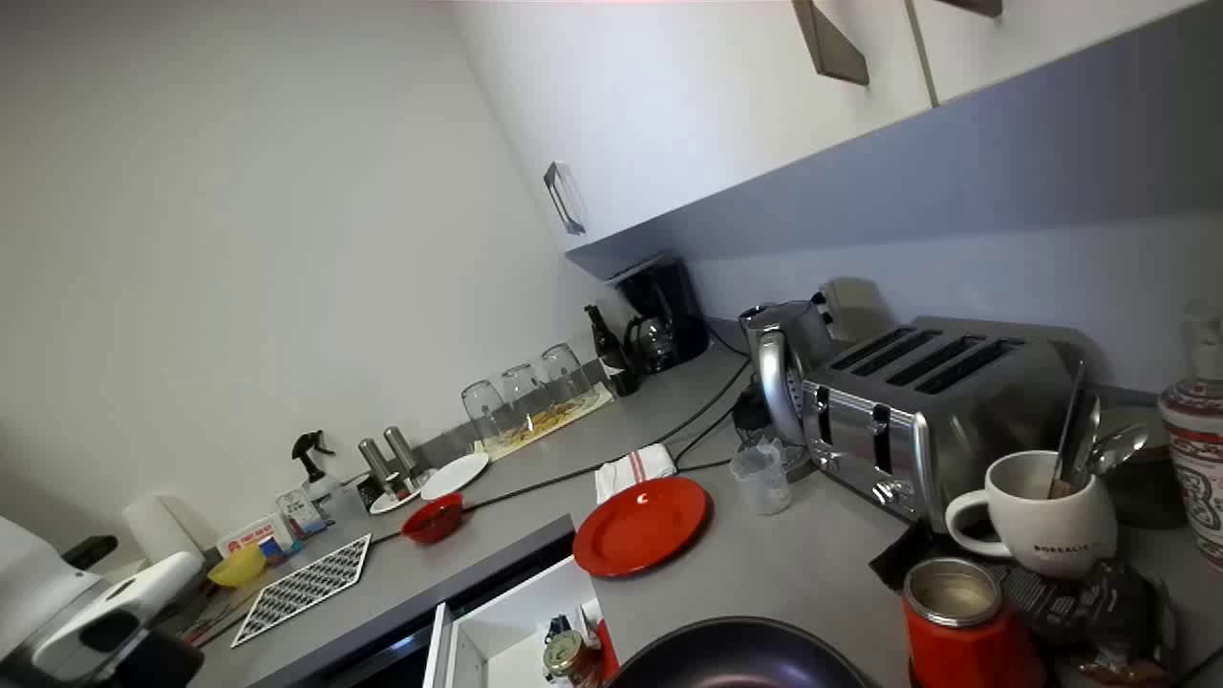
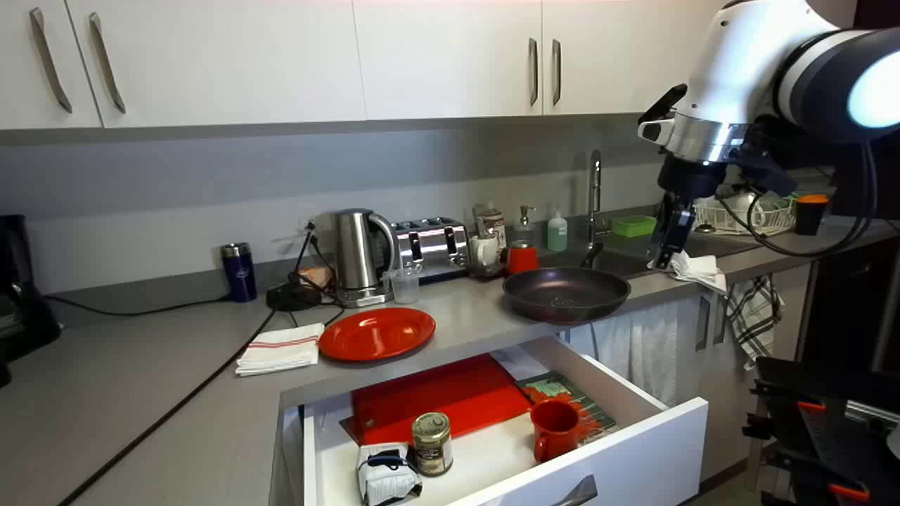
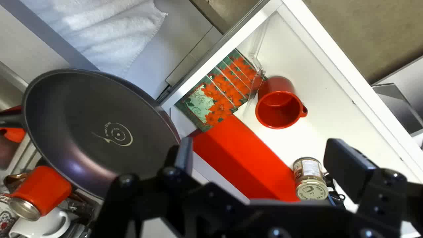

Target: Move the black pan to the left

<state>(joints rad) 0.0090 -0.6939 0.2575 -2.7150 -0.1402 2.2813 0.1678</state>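
Pan point(image 2: 566, 295), black, at front edge of bench point(image 2: 169, 365), is best taken at the rim by the gripper point(image 3: 263, 158), jaws spread wide, and slid left, kept level.

In an exterior view you are seeing a smooth, gleaming black pan point(image 2: 566, 294) right of centre, glossy plate point(image 2: 377, 334) and matt cloth point(image 2: 280, 353) lower left, metal kettle point(image 2: 354, 251) centre left.

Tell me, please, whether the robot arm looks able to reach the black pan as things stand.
Probably yes: the gripper is open, and in an exterior view nothing shows between it and the black pan. The handle points away, so the rim seems easier to take.
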